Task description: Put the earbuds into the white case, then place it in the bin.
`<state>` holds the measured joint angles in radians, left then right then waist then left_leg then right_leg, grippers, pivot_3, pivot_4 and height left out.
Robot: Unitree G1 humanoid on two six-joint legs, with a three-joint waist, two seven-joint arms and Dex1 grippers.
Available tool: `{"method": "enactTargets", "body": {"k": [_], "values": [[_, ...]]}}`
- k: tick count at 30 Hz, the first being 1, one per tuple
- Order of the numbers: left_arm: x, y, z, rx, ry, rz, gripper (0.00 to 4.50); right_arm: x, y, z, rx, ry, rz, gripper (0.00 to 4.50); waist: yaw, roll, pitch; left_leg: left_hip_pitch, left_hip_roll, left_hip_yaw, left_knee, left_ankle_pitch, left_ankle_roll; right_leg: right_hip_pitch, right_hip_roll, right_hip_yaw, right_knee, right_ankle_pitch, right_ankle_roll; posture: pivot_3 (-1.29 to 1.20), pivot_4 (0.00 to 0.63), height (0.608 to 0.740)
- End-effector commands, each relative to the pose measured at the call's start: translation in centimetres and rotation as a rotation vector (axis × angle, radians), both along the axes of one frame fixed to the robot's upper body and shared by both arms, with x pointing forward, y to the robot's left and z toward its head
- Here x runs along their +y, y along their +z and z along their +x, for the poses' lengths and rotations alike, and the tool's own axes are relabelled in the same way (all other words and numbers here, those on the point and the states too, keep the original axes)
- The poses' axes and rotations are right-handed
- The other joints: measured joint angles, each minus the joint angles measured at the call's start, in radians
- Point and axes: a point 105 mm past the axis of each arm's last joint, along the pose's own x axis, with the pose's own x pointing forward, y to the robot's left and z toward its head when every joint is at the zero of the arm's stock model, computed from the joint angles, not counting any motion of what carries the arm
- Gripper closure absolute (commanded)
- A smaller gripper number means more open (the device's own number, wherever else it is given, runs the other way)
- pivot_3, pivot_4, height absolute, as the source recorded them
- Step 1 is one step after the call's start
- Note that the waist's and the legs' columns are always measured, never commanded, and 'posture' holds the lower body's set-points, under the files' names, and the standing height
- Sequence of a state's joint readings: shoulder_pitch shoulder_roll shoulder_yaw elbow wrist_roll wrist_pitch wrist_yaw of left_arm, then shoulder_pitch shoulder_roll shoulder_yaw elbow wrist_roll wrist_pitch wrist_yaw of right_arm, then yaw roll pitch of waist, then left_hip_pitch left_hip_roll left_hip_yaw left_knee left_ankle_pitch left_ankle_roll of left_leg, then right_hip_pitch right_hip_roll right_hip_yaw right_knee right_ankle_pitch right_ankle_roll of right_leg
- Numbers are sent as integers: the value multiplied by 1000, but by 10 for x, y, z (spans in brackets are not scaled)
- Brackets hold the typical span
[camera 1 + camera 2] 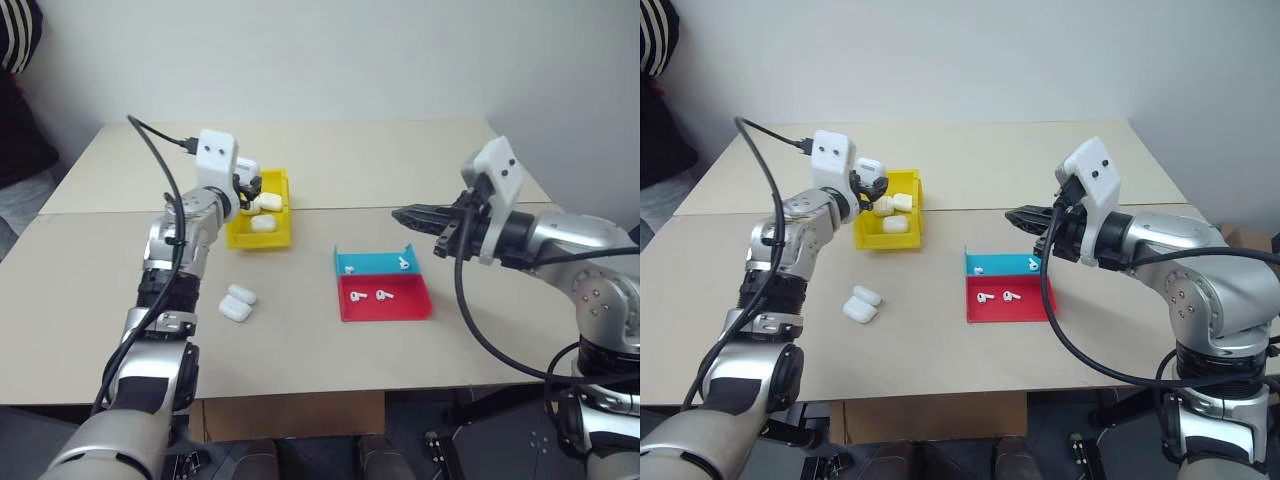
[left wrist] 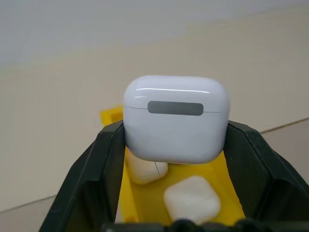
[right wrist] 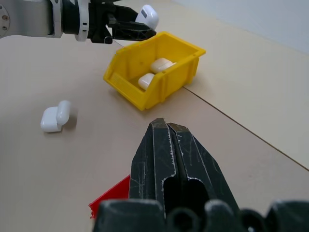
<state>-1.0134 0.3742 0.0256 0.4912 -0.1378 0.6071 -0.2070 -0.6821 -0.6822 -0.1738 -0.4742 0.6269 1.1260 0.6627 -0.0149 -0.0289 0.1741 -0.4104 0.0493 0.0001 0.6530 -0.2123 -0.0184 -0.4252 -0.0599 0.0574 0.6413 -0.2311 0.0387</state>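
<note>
The right jaws [image 3: 166, 126] are pressed together and empty, hanging above the desk [image 1: 300, 340] beside the red tray [image 1: 385, 297] and blue tray [image 1: 375, 262]. The left jaws [image 2: 174, 145] are clamped on the case [image 2: 176, 118], carrying it over the bin [image 3: 154, 75].

Near to far on the desk: two cases [image 1: 237, 302] lie ahead of the left arm, loose earbuds [image 1: 370, 295] sit in the trays, and the bin beyond already has three cases [image 1: 263, 213] in it.

The step in hand looks like the drop. It would go best with the case brought lower, over the free floor of the bin and away from the three cases there, and with the jaws parting only once it is within the walls, so the smooth shell does not bounce out.

The held case is glossy white, rounded, lid shut, with a grey bar across its hinge side.
</note>
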Motion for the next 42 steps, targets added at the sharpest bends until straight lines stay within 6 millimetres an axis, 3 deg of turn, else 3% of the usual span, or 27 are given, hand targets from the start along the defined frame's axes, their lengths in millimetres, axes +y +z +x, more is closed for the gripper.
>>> {"method": "enactTargets", "body": {"k": [1, 7, 12, 18, 22, 27, 33, 39, 42], "values": [[-3, 12, 6, -26, 13, 32, 1727, -3, 8, -8, -43, -14, -3, 4457, 0, 0, 0, 0, 0, 0, 0, 0, 0, 0, 0, 0, 0, 0, 0, 0, 150, 740], [-8, 5, 11, -10, -30, 39, 1727, -4, 2, -9, -27, -32, 0, 4457, -3, 0, 0, 0, 0, 0, -1, 0, 0, 0, 0, 0, 0, 0, 0, 0, 150, 740], [-11, 1, 13, -3, -44, 61, 106, -4, 1, -9, -26, -40, 2, 4500, 0, 0, 0, 0, 0, 0, -1, 0, 0, 0, 0, 0, 0, 0, 0, 0, 150, 740], [-14, 13, 12, -120, -43, 98, 49, -4, 0, -8, -29, -42, -12, 4500, -1, 0, 0, 0, 0, 0, -1, 0, 0, 0, 0, 0, 0, 0, 0, 0, 150, 740], [-19, 23, -5, -203, -222, -32, 49, -6, -7, -9, -34, -45, -45, 4500, -3, 0, 0, 1, 0, 0, -1, 0, 0, 0, 0, 0, 0, 0, 0, 0, 150, 740], [-27, 20, -45, -347, -387, 14, 49, -10, -22, -17, -70, -4, -106, 4500, -3, 0, 0, 1, 0, 1, -3, 0, 0, 0, 0, 1, 0, 0, 0, 0, 150, 740], [-13, 11, -121, -246, -707, -98, 49, -35, -46, -44, -178, 113, -321, 4500, -3, 0, 0, 2, 0, 1, -2, 0, 0, 1, -1, 1, 0, 0, 1, 0, 150, 740], [35, -18, -197, -10, -920, 4, 49, -86, -47, -65, -179, 183, -460, 4500, -18, 0, 0, 9, 1, 4, -2, 0, 0, 5, 0, 2, 1, -5, 7, 0, 150, 740], [46, -19, -224, 76, -992, 36, 49, -105, -43, -68, -160, 182, -514, 4500, -19, -1, 0, 11, 2, 4, -1, 1, 0, 6, 0, 2, 1, -7, -2, 0, 150, 740]]}}
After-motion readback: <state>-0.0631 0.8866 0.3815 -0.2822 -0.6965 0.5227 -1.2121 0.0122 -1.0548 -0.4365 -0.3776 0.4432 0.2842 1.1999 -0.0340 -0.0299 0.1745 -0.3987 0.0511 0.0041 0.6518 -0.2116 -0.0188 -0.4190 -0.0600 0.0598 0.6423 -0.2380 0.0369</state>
